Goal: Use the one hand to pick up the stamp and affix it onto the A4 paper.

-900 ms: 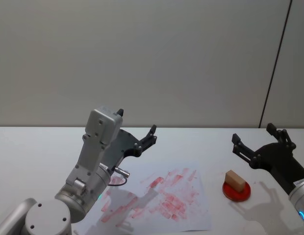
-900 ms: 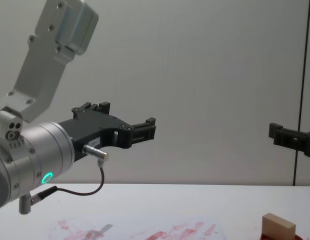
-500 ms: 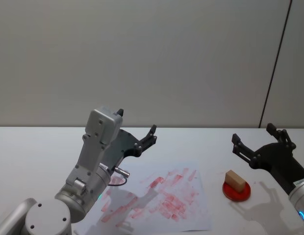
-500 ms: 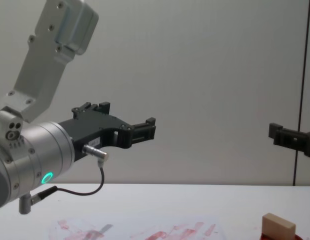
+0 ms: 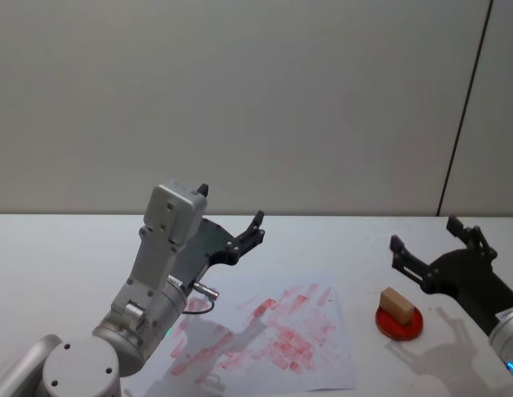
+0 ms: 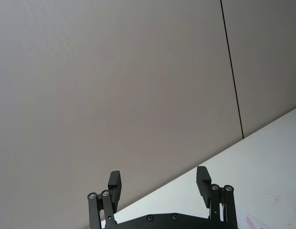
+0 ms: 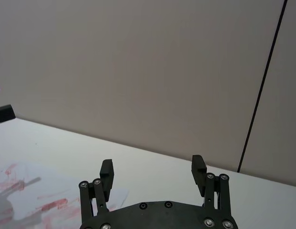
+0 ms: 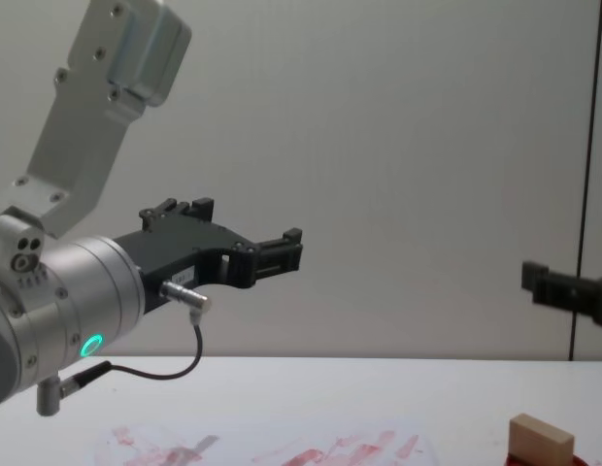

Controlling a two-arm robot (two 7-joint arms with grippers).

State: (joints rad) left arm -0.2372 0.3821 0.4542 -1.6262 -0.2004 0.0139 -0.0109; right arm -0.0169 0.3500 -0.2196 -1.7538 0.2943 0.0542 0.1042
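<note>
Since the earlier frames, only the right gripper point(image 5: 424, 234) had been moved. It had been lowered slightly toward the stamp, while everything else had been left as it was. Nearest the robot, the white paper point(image 5: 327, 364) was laid flat on the table point(image 5: 58, 248), already smeared with red ink and open to be reached from above. Just to its right, apart from its edge, the stamp point(image 5: 395, 303) was seen resting on the round red ink pad point(image 5: 401, 326), evidently left there so that its face would be inked before lifting. Above and a little beyond the stamp, the right gripper was held in the air with its fingers spread wide and nothing between them. This was judged to be a stance readied for a descent onto the block. The left gripper point(image 5: 231, 207) was kept raised over the far left corner of the paper, likewise spread and empty, apparently parked clear of the work. Farthest off, a plain wall point(image 5: 256, 99) was seen.
</note>
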